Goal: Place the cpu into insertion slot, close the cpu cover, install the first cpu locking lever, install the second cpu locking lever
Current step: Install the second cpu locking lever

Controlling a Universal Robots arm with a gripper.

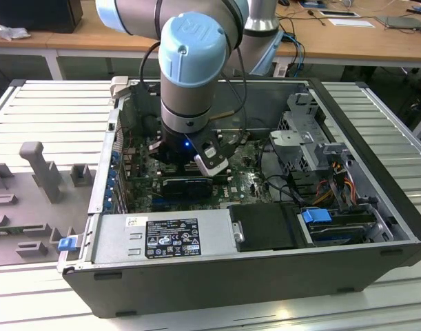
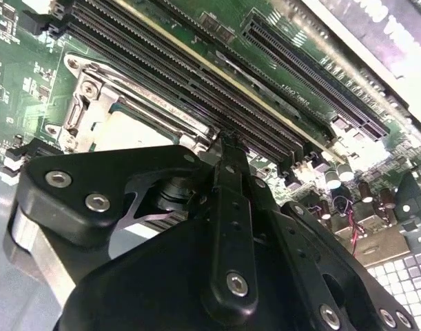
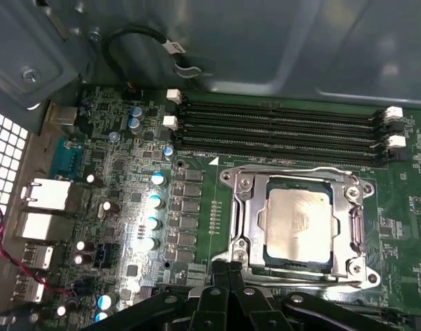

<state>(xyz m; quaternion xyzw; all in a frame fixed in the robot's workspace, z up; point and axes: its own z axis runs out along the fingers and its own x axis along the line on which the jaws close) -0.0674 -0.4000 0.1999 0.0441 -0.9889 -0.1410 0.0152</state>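
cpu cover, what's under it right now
Through the cpu cover's window the cpu's pale face shows, seated in the slot. The cover's frame hides the cpu's edges and the slot around them.

Silvery cpu (image 3: pixel 298 222), green motherboard (image 3: pixel 196 227)

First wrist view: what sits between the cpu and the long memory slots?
In the first wrist view, the cpu cover's metal edge and a green board strip separate the cpu from the memory slots.
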